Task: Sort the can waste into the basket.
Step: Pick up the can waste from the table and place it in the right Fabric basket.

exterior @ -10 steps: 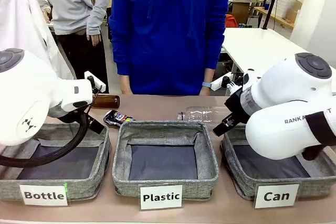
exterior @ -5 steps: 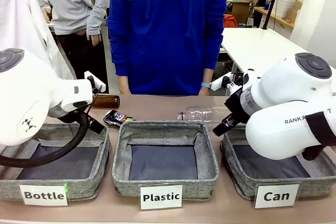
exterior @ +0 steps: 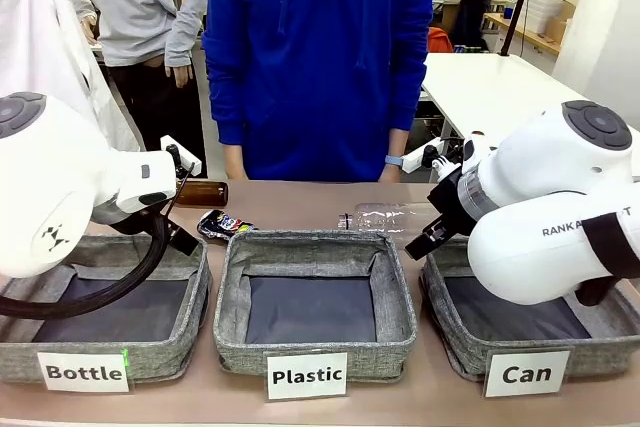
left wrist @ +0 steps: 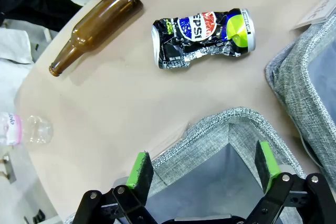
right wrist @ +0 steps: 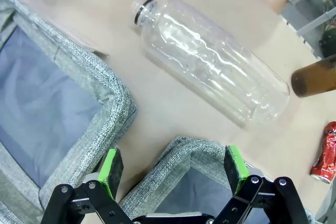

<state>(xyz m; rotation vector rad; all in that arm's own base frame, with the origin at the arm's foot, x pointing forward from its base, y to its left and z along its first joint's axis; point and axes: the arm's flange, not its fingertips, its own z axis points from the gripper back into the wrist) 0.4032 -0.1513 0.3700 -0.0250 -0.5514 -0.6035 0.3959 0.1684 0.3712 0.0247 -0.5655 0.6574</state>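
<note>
Grey fabric rectangular basket labelled "Can" (exterior: 452, 339), with the right gripper (right wrist: 170, 169) spread above its far corner. Left gripper (left wrist: 205, 163), also spread, over the "Bottle" basket (exterior: 160, 357); flattened black printed can (left wrist: 202, 38) and crushed red can (right wrist: 324, 153) lie on the table (exterior: 300, 202).

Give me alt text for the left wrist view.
A crushed black Pepsi can lies on the tan table beside a brown glass bottle on its side. The open left end effector hangs above a grey basket corner; a clear plastic bottle lies at the edge.
</note>
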